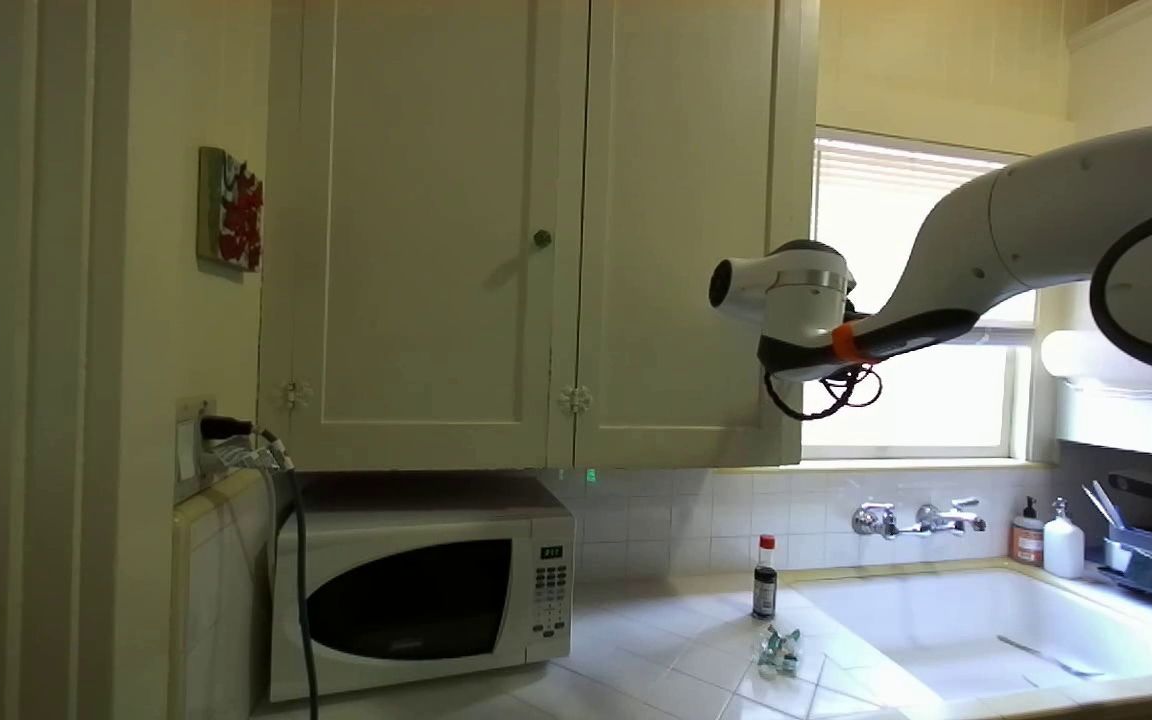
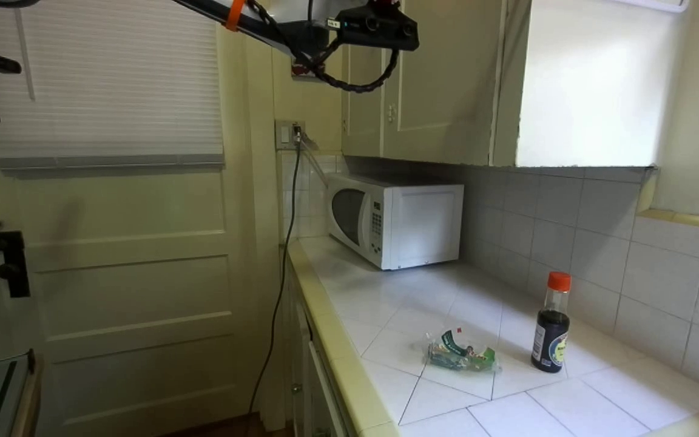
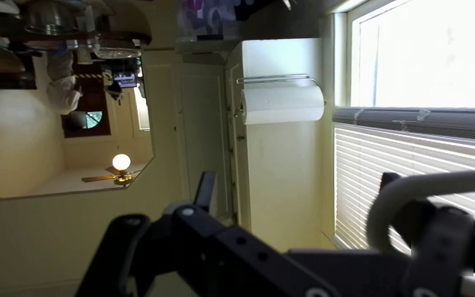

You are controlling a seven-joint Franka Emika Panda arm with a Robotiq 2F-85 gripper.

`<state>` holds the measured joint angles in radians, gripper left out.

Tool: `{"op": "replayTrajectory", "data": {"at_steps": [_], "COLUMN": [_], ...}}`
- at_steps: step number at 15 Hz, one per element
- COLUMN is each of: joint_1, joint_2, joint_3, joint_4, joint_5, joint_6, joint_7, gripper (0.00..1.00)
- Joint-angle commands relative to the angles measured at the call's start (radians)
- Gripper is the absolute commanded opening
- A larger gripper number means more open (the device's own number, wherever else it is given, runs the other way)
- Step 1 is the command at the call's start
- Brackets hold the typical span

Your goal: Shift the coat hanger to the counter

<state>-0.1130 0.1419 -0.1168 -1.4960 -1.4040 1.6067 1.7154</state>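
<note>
A thick pale rounded piece, which looks like a corner of the coat hanger [image 3: 390, 202], is at the right of the wrist view, close to the camera. It curves in front of my right finger. A white curved edge that looks like the hanger [image 2: 659, 5] shows at the top right in an exterior view; the rest is cut off. My gripper [image 3: 298, 176] is open, its fingers wide apart with nothing between their tips. The fingers are out of sight in both exterior views. The pale tiled counter [image 1: 636, 650] lies well below the arm; it also shows in an exterior view [image 2: 380, 303].
The counter bears a white microwave [image 1: 416, 590], a red-capped dark bottle [image 1: 765, 590] and crumpled clear-and-green packaging [image 1: 779, 652]. A sink [image 1: 936, 580] is to its right. Cupboards [image 1: 676, 250] and a window stand near the arm. A paper towel roll [image 3: 283, 105] shows beyond the gripper.
</note>
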Motion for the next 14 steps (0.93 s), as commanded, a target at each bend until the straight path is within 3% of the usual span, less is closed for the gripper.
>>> {"op": "replayTrajectory", "data": {"at_steps": [1,14], "joint_1": [0.003,0.033], "joint_2": [0.000,0.050], "joint_3": [-0.008,0.013], "joint_4": [-0.013,0.080], "joint_5": [-0.017,-0.120], "joint_6": [-0.083,-0.119], "joint_7": [-0.005,-0.045], "gripper": [1.00,1.00]}}
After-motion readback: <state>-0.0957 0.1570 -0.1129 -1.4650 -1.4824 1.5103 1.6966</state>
